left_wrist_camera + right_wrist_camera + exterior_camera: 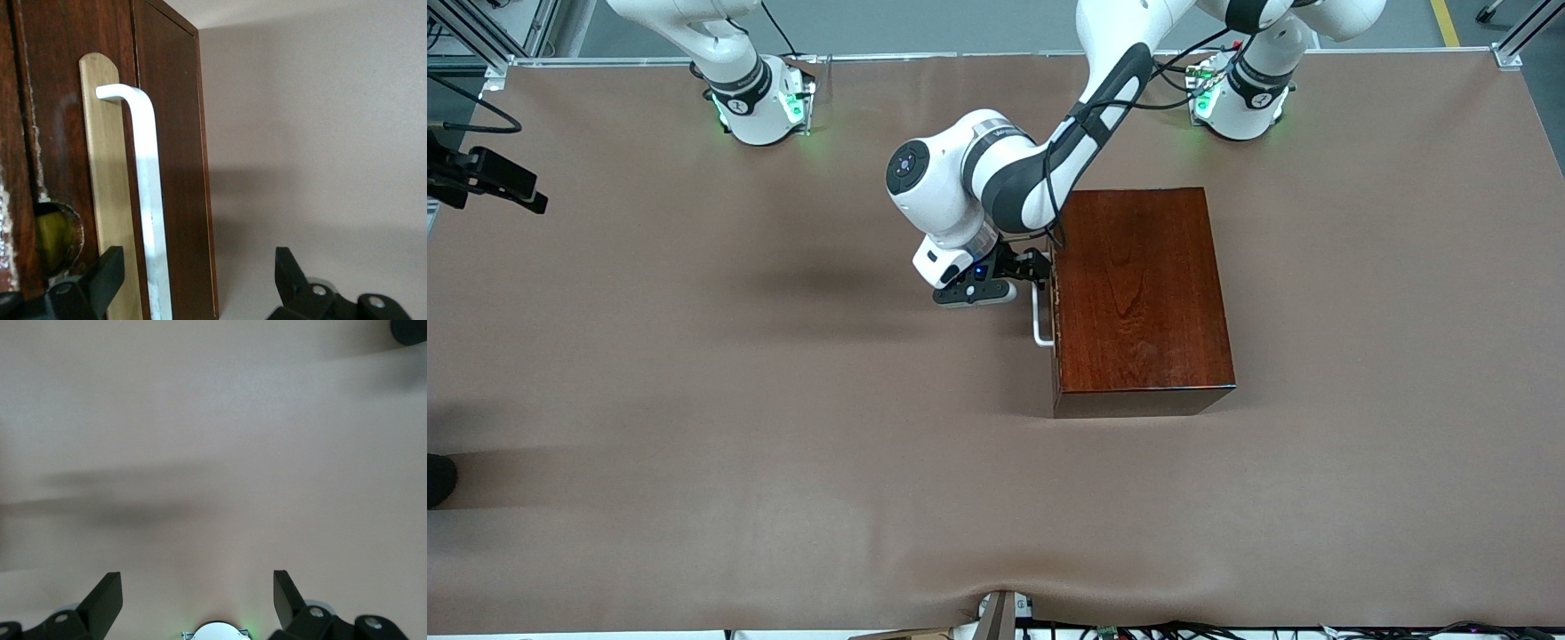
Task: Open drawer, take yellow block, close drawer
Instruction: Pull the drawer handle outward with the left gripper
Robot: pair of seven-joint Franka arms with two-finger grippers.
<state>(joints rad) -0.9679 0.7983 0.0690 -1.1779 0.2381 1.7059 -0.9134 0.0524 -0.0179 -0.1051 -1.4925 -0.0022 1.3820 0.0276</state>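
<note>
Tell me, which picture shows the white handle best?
The left wrist view: the handle fills it, close up between the open left gripper fingers. The front view shows only a small piece. The right wrist view shows none.

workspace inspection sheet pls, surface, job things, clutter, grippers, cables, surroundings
surface: brown table, bare apart from the box and a round black object.
job's things: drawer shut in the dark wooden box; white handle ungrasped; something yellow seen through the round hole in the box.
clutter: round black object at the left edge of the front view.
grippers: left gripper open, straddling the handle; right gripper open over bare table, arm waiting.
cables: black cables along the left arm and at the table edge nearest the camera.
surroundings: aluminium frame at the corners.
</note>
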